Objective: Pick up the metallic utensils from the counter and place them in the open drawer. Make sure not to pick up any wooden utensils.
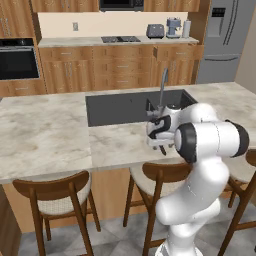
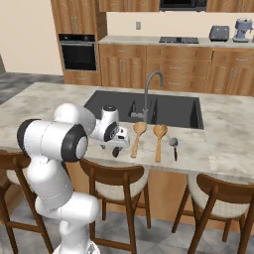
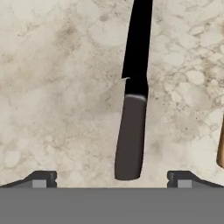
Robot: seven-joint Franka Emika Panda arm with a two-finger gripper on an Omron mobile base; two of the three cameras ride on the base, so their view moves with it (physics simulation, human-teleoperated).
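hand view: spread fingers (image 3: 112, 177) low over knife (image 3: 133, 92)

two wooden spoons (image 2: 138, 137) (image 2: 159, 140), one dark knife (image 3: 132, 96), one small dark-handled utensil (image 2: 174, 146), one sink (image 2: 171, 111), one tap (image 2: 148, 92), three wooden stools (image 2: 118, 184)

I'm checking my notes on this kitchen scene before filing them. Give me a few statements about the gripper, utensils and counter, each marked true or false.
1. The gripper is open above a dark knife lying on the counter. True.
2. The knife is clamped between the fingers. False: it lies free on the marble.
3. Two wooden spoons lie in front of the sink. True.
4. The spoons lie inside the sink. False: they rest on the counter.
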